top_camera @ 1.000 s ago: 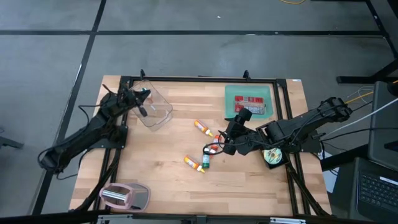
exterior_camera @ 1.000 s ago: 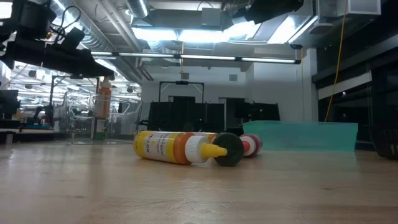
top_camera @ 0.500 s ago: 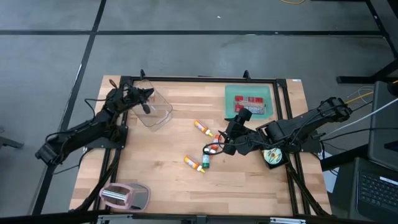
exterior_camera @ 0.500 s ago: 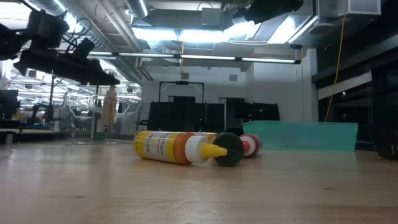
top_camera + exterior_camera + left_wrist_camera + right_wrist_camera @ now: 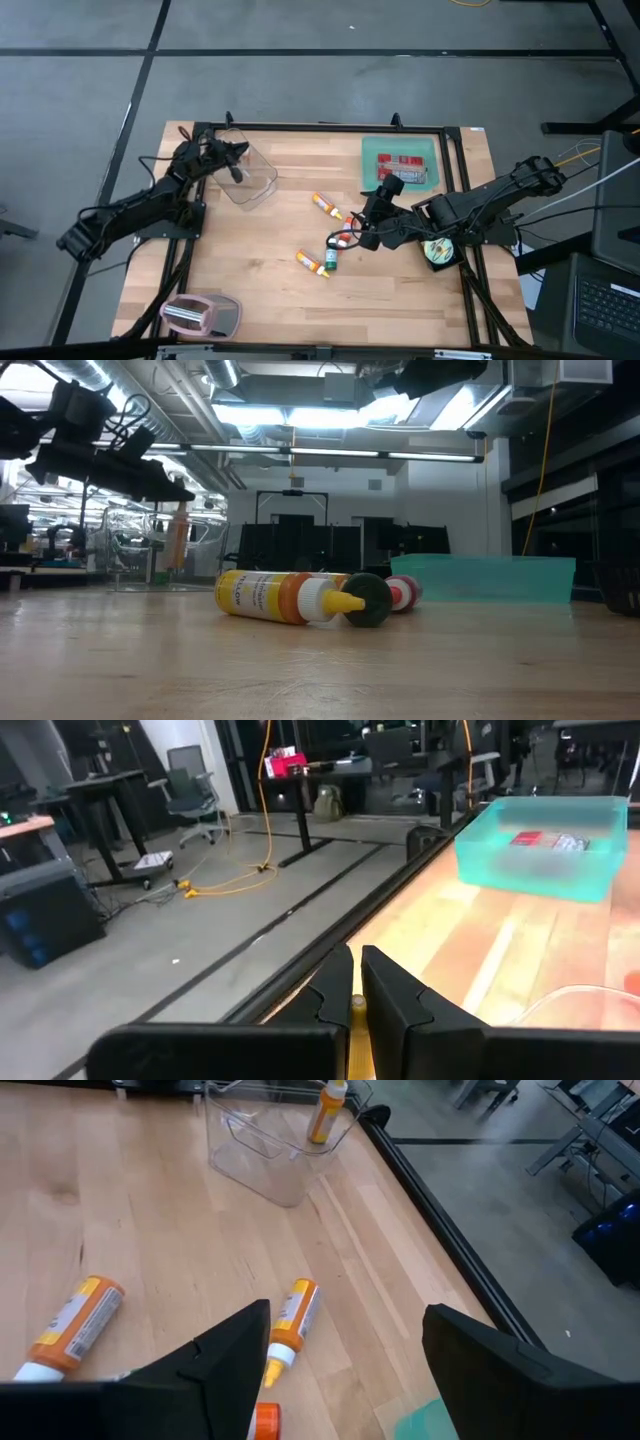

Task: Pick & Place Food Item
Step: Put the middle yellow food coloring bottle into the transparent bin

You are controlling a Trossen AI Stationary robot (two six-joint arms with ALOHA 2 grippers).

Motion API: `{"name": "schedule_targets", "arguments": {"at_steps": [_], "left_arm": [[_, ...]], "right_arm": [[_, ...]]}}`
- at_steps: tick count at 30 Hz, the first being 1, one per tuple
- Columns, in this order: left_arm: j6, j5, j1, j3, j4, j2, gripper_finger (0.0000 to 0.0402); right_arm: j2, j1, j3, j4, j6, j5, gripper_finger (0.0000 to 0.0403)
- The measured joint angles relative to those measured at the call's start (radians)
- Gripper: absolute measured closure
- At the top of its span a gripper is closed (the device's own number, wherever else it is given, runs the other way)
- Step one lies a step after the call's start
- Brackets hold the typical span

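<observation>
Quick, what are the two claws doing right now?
Left gripper: shut on an orange bottle above the clear bin.
Right gripper: open, empty.

Orange-and-yellow bottles (image 5: 325,204) with white necks lie on the pale wood table (image 5: 270,290), beside a clear bin (image 5: 250,178) and a teal tray (image 5: 400,150) holding red packets.

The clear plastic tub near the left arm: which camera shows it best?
The right wrist view: the clear plastic tub shows whole, an orange bottle hanging over it. The high view shows it small, under the left fingers. The low view shows it faintly, far off; the left wrist view, only a rim.
</observation>
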State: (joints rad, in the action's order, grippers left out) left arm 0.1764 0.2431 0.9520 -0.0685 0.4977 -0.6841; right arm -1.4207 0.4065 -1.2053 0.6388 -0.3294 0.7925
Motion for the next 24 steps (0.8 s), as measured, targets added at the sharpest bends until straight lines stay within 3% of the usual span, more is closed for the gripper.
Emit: {"name": "schedule_targets", "arguments": {"at_steps": [12,24], "left_arm": [[-0.027,-0.008,0.000,0.000,0.001,-0.132,0.0396],[-0.041,0.022,0.000,0.000,0.134,-0.194,0.0396]], "right_arm": [[0.000,0.000,0.000,0.000,-0.001,0.000,0.0144],[0.000,0.000,0.000,0.000,-0.002,0.000,0.0144]]}}
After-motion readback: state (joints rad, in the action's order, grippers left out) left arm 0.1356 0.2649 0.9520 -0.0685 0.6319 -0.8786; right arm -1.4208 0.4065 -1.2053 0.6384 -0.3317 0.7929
